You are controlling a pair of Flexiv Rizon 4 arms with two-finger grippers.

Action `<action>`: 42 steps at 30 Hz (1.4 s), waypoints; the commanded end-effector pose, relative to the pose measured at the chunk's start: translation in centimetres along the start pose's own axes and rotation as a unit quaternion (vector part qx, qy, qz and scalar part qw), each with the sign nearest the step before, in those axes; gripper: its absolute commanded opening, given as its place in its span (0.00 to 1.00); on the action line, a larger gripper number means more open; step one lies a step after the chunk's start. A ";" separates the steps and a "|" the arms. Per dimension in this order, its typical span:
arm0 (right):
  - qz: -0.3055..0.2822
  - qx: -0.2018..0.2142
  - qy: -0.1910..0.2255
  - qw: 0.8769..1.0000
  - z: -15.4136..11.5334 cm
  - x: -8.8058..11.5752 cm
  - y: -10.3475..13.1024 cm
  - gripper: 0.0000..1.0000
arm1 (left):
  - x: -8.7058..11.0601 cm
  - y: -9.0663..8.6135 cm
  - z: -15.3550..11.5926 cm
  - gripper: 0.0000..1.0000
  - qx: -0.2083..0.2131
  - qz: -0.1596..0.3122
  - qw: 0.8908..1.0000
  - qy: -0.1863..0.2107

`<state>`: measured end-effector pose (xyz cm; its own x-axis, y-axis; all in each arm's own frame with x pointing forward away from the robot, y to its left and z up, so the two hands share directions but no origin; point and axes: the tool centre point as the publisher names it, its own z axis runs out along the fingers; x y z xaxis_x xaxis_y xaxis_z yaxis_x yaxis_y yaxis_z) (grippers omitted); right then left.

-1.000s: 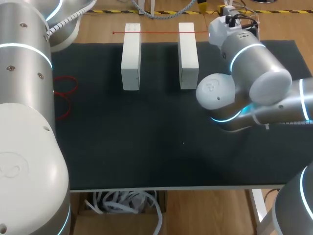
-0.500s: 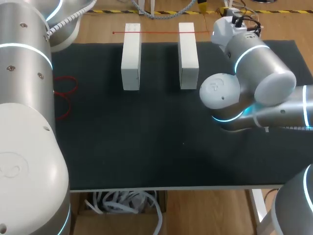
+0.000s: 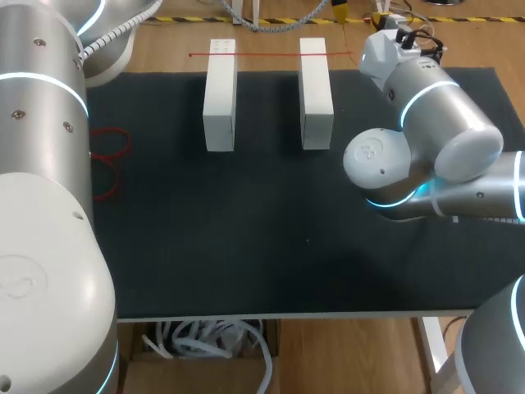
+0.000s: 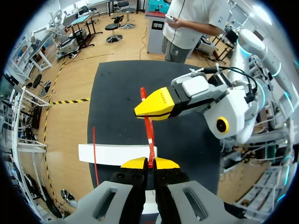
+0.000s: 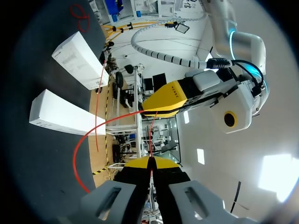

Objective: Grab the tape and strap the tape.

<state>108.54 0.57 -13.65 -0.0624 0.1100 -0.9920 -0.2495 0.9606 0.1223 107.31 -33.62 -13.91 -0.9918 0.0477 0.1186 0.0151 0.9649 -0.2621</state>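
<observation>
A thin red tape (image 3: 262, 54) runs straight across the far ends of two white blocks (image 3: 219, 94) (image 3: 316, 92). In the left wrist view my left gripper (image 4: 149, 163) is shut on a short red tape strand (image 4: 149, 133) that rises to my right gripper (image 4: 156, 106), just ahead and also shut. In the right wrist view my right gripper (image 5: 150, 162) is shut on the tape (image 5: 78, 154), which loops out beside it and leads to my left gripper (image 5: 168, 98). In the head view much of my right arm shows, to the right of the right block.
A black mat (image 3: 246, 222) covers the table. Loose red tape loops (image 3: 107, 156) lie at its left edge beside my left arm. My right arm's elbow (image 3: 385, 164) hangs over the mat's right part. A box of white cable (image 3: 205, 341) sits below the front edge.
My right arm has shifted to the right and slightly nearer the front. The blocks and the tape across them have not moved.
</observation>
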 end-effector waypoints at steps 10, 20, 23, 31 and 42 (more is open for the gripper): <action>-0.015 0.000 0.005 1.000 0.2 -0.6 0.1 0.00 | -0.1 -0.1 -0.1 0.00 -0.003 -0.001 1.000 0.002; -0.030 -0.016 0.018 0.999 0.3 -0.6 0.4 0.00 | -0.1 -0.1 -0.1 0.00 -0.003 -0.001 1.000 0.002; -0.033 -0.018 0.022 0.999 0.4 -0.3 0.1 0.00 | -0.1 -0.1 -0.1 0.00 -0.003 -0.001 1.000 0.002; -0.035 -0.018 0.026 0.999 0.3 -0.2 -0.8 0.00 | -0.1 -0.1 -0.1 0.00 -0.003 -0.001 1.000 0.002; -0.031 -0.021 0.028 0.999 0.8 0.1 -0.5 0.00 | -0.1 -0.1 -0.1 0.00 -0.003 -0.001 1.000 0.002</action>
<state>109.32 0.26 -14.06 -0.0936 0.0383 -0.9949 -0.2938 0.9537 0.0644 107.31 -33.63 -13.91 -0.9918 0.0476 0.1185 0.0150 0.9649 -0.2621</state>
